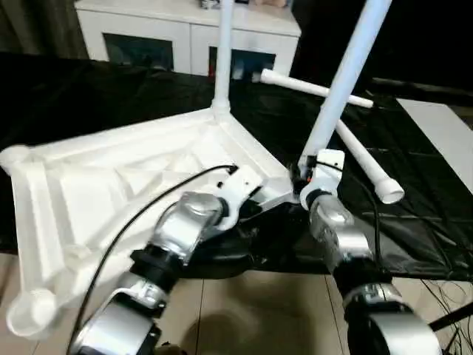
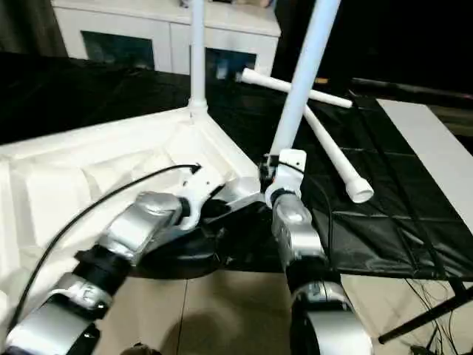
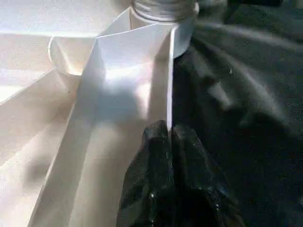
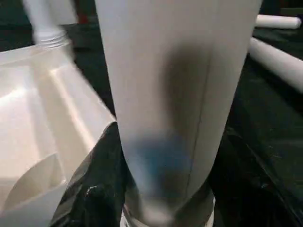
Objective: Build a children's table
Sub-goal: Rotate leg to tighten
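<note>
Right wrist view: held leg (image 4: 175,94) hides the corner socket.

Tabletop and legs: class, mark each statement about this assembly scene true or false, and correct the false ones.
1. The tabletop lies with its ribbed underside up. True.
2. One leg already stands upright in a far corner socket. True.
3. The right gripper is empty. False: its fingers hold a tilted leg near its lower end.
4. Three loose legs lie on the black cloth. False: two loose legs lie there, crossed.
5. The left gripper pinches the tabletop's thin edge wall. True.
6. The cabinet behind is black. False: it is white with dark glass doors.
</note>
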Motion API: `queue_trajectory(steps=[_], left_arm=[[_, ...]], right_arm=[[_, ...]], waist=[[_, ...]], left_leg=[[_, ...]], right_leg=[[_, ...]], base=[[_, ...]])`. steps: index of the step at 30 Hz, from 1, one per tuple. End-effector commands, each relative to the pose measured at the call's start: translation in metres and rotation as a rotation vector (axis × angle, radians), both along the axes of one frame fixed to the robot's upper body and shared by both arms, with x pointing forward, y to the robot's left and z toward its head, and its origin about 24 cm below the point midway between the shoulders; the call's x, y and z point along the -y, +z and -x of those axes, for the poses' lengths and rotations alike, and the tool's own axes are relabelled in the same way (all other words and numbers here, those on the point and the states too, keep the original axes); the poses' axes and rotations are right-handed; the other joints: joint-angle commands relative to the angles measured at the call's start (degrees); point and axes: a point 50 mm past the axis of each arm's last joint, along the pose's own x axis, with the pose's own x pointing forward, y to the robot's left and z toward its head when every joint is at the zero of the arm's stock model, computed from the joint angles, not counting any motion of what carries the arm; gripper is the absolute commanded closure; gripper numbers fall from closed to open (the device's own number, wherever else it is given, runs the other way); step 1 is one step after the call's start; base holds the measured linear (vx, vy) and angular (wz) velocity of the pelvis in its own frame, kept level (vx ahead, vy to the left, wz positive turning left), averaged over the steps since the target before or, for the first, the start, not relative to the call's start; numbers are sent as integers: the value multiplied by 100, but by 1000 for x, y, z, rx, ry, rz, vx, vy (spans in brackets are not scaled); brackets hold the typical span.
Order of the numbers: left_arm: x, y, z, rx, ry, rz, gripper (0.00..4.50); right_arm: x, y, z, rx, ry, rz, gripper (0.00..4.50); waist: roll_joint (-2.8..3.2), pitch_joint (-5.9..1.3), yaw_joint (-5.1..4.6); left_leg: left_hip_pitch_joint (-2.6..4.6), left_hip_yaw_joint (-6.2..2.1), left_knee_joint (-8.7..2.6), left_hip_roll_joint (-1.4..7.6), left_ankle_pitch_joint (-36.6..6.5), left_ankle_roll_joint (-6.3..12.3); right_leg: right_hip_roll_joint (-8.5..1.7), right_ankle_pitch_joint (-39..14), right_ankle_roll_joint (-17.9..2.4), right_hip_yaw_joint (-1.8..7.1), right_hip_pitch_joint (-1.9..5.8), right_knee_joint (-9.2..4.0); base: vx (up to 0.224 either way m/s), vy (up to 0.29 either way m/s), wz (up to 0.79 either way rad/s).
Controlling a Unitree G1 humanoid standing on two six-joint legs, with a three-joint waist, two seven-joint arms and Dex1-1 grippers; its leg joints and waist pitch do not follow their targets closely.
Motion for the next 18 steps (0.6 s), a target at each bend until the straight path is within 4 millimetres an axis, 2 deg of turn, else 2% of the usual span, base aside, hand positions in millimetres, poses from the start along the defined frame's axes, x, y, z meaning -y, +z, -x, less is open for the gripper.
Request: queue_trajectory(steps=[1, 2, 3, 5, 7, 9, 15, 17, 18], left_arm=[[18, 30, -11, 138, -10, 45, 450], [18, 30, -11, 140, -12, 43, 450], [15, 29, -11, 141, -9, 31, 450], [7, 26, -12, 137, 0, 7, 450], [1, 25, -13, 133, 15, -1, 450], [-3, 25, -14, 131, 25, -2, 450], [-9, 26, -15, 141, 25, 1, 450], [-10, 27, -14, 147, 11, 4, 450], [-13, 26, -13, 154, 2, -2, 450]], right_arm=[[-32, -20, 12, -92, 104, -59, 251], [-32, -20, 12, -89, 106, -55, 196], [-32, -17, 10, -76, 107, -47, 182], [-31, -16, 8, -61, 95, -36, 176], [-29, -16, 8, -53, 82, -32, 138], [-26, -16, 7, -45, 76, -28, 128], [-24, -12, 8, 18, 103, 10, 79], [-24, -9, 11, 48, 126, 17, 79], [-22, -7, 13, 72, 142, 40, 57]], waist=[[64, -340, -47], [58, -341, -40], [63, -345, -25], [56, -347, -41], [62, -355, -69], [56, -359, -90], [55, -366, -122], [58, -370, -123], [61, -368, -105]], left_leg=[[169, -61, -464, 88, -2477, -223], [165, -54, -461, 89, -2415, -181], [161, -47, -459, 89, -2342, -156], [136, -56, -467, 91, -2322, -135], [92, -76, -482, 90, -2226, -171], [126, -57, -460, 93, -2255, -162], [94, -34, -460, 100, -1936, -62], [87, -30, -460, 100, -1827, -46], [92, -29, -457, 97, -1749, -18]], right_leg=[[-254, -2086, -602, 164, 100, -537], [-254, -2038, -622, 170, 102, -533], [-253, -1983, -637, 175, 106, -524], [-262, -2030, -639, 170, 118, -514], [-256, -2058, -596, 152, 150, -501], [-254, -1970, -685, 165, 108, -502], [-236, -1438, -844, 175, 138, -449], [-230, -1271, -885, 178, 156, -432], [-225, -1179, -875, 177, 166, -427]], base=[[0, 0, 0], [0, 0, 0], [0, 0, 0], [0, 0, 0], [0, 0, 0], [0, 0, 0], [0, 0, 0], [0, 0, 0], [0, 0, 0]])
